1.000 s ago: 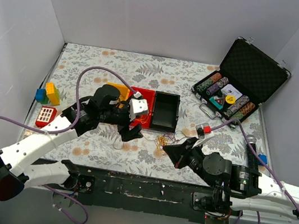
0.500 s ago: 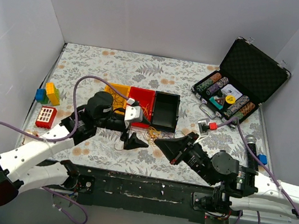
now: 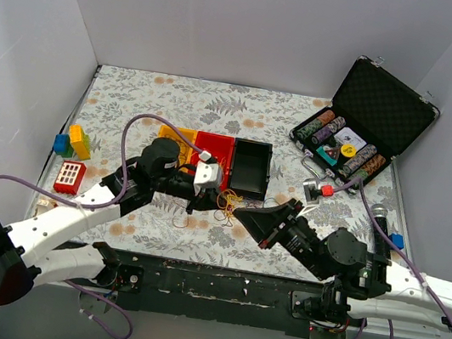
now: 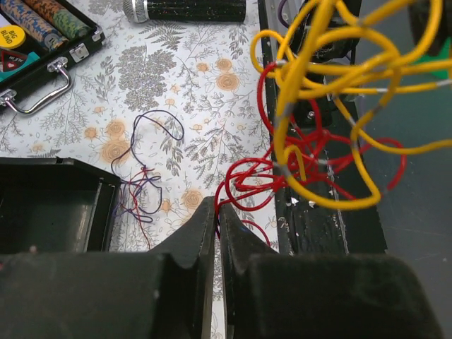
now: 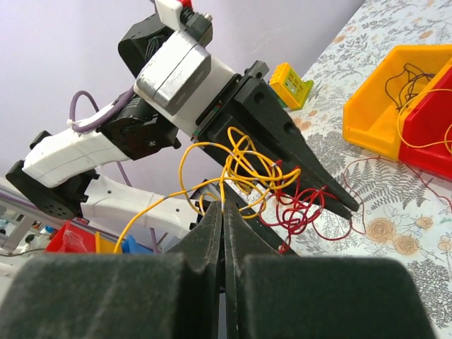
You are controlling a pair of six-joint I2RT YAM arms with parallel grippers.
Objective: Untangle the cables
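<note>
A tangle of yellow and red cables [image 3: 228, 201] hangs between my two grippers, just in front of the bins. In the right wrist view my right gripper [image 5: 224, 206] is shut on a yellow strand [image 5: 240, 166], and the red loops [image 5: 300, 205] dangle beneath it. My left gripper [image 4: 215, 206] is shut, with a red cable [image 4: 244, 180] running into its tips; the yellow bundle [image 4: 332, 106] hangs above and to the right. A loose dark purple cable [image 4: 145, 187] lies on the cloth beside the black bin. From above, the left gripper [image 3: 214, 204] and right gripper [image 3: 239, 212] almost meet.
Yellow [image 3: 178, 138], red [image 3: 217, 147] and black [image 3: 250, 169] bins stand side by side mid-table; the yellow bin [image 5: 385, 106] holds a dark wire. An open poker chip case [image 3: 362, 122] is at the back right, a black torch [image 4: 185, 9] near it, and toy blocks [image 3: 74, 143] at the left.
The left gripper, open a moment ago, has swung right to the tangle and shut on it. The right gripper has pushed left and holds the clump off the table.
</note>
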